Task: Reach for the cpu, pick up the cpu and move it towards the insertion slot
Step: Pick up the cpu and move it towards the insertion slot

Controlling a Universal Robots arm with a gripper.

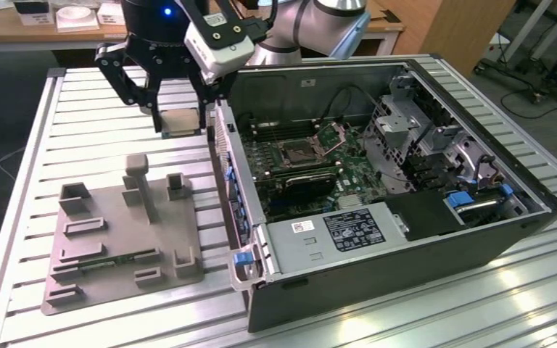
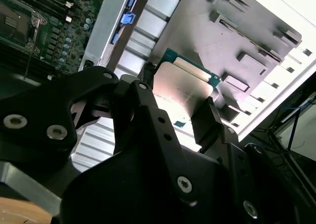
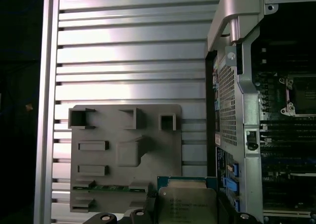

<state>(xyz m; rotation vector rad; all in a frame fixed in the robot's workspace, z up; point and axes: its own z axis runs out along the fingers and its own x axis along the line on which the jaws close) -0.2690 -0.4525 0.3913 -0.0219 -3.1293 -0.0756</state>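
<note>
Ribbed aluminium desk (image 1: 95,109) below. My jaws pinch the flat, square, silvery cpu (image 1: 182,122), aloft near the grey plastic tray (image 1: 114,217). Pickup looks done; the silver-framed square insertion slot (image 1: 300,153) lies well apart at four o'clock in the exterior view.

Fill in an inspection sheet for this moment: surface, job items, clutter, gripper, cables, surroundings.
Surface: ribbed metal table, bearing an open computer case and a grey holder tray.
Job's things: chip held outside the case, beside its wall; socket on the board inside the case, apart from the chip.
Clutter: green memory stick lying in the tray.
Grippers: gripper shut on the chip, fingers at opposite edges.
Cables: black wires inside the case; floor cables at the exterior view's right.
Surroundings: wooden desk behind the table, with white boxes on it.
</note>
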